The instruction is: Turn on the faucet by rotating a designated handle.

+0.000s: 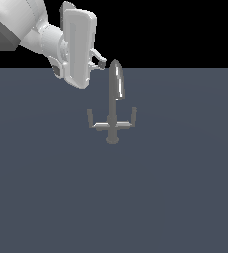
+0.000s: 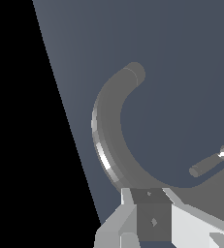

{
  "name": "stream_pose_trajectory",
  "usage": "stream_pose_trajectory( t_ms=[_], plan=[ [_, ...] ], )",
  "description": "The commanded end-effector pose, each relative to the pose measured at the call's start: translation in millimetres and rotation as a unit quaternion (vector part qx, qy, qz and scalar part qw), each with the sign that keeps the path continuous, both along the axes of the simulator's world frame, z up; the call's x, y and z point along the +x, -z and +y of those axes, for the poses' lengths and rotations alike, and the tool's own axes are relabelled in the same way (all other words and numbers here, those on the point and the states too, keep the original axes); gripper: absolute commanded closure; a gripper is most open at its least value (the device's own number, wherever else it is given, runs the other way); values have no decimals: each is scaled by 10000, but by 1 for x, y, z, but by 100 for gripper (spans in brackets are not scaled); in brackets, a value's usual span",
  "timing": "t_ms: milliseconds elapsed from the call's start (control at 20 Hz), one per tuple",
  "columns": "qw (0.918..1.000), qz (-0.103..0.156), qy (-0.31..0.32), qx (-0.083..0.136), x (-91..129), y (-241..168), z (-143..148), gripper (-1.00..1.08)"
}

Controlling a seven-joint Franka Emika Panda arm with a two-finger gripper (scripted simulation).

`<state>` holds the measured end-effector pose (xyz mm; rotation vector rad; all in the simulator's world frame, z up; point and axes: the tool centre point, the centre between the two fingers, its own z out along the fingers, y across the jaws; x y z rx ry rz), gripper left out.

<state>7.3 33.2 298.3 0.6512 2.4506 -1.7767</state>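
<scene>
The faucet (image 1: 112, 116) is a small grey tap that stands upright on a round foot, with a tall hooked spout (image 1: 116, 79). The handle (image 1: 91, 120) is the thin L-shaped arm on the exterior view's left, its short tip pointing up. An identical arm (image 1: 132, 117) is on the right. My gripper (image 1: 100, 60) is up beside the top of the spout, on its left, well above the handle and touching nothing. Its jaws look shut and empty. In the wrist view the curved spout (image 2: 108, 131) fills the middle, one fingertip (image 2: 150, 213) shows below it, and one side arm (image 2: 205, 167) shows; I cannot tell which.
The faucet stands on a flat dark blue-grey surface (image 1: 113, 197). The white arm (image 1: 41, 37) reaches in from the exterior view's upper left.
</scene>
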Motion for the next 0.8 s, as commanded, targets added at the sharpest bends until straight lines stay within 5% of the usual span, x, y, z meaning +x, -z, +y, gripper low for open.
stream_pose_trajectory(
  t_ms=[0,350,750],
  plan=[
    [9992,342,-200,-81,7,9,3,108],
    [9888,1283,-700,-315,25,34,12,108],
    [9629,2353,-1177,-601,42,66,23,108]
  ],
)
